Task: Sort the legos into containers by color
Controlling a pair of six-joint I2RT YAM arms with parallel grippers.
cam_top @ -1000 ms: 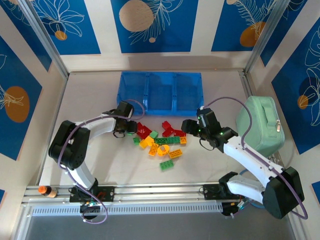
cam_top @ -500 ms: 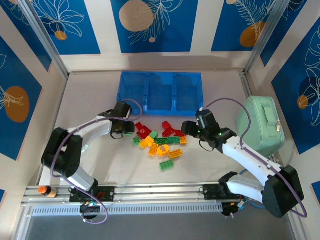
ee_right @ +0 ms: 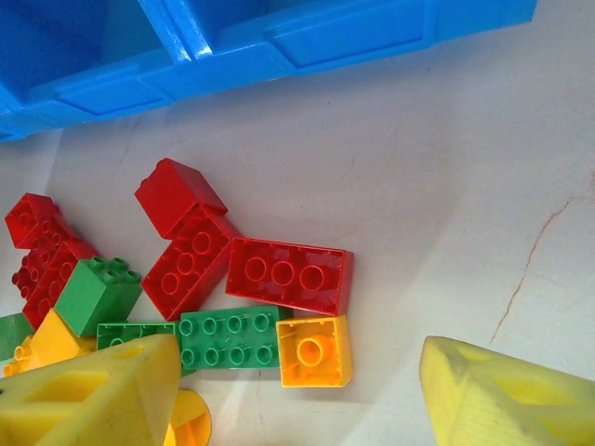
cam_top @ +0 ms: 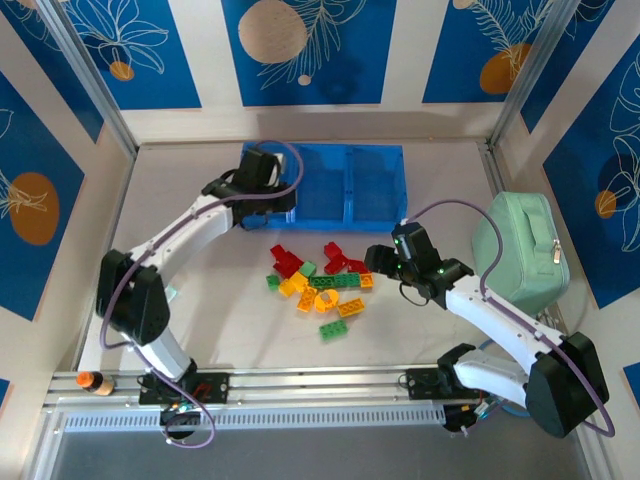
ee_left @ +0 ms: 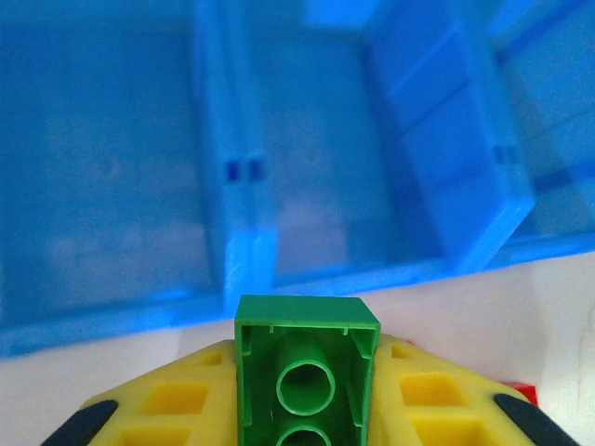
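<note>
Legos (cam_top: pixel 320 282) in a loose heap mid-table (cam_top: pixel 230 330), well short of the blue bin (cam_top: pixel 375 185) and not touching it. Red, green and yellow pieces are mixed, many touching or overlapping. One green piece (cam_top: pixel 333 330) lies alone on the near side of the heap.

One green brick (ee_left: pixel 307 372) is off the table. It is pinched between the yellow fingers (ee_left: pixel 177 409) of the left gripper (cam_top: pixel 270 200), hollow underside toward the wrist camera. That gripper is closed narrow on it, at the left end of the bin by its near wall. From the left wrist, the divider (ee_left: pixel 237 186) between the left and middle compartments stands straight ahead of the brick. Whether the brick hangs over a compartment or just short of the wall cannot be told.

The bin is translucent, with three compartments side by side, and sits at the far side of the table with a long side toward the arms.

The right gripper (cam_top: pixel 378 258) is low at the right edge of the heap, jaws wide apart, holding nothing. From its wrist, the two yellow fingers (ee_right: pixel 93 400) flank bare table. Just ahead is a yellow brick (ee_right: pixel 314 351) touching a green plate (ee_right: pixel 228 339), with a red brick (ee_right: pixel 288 274) against both. More red pieces (ee_right: pixel 191 260) lie toward the bin's near wall (ee_right: pixel 279 46).

A mint-green pouch (cam_top: pixel 520 250) sits at the right table edge, beside the right arm.
</note>
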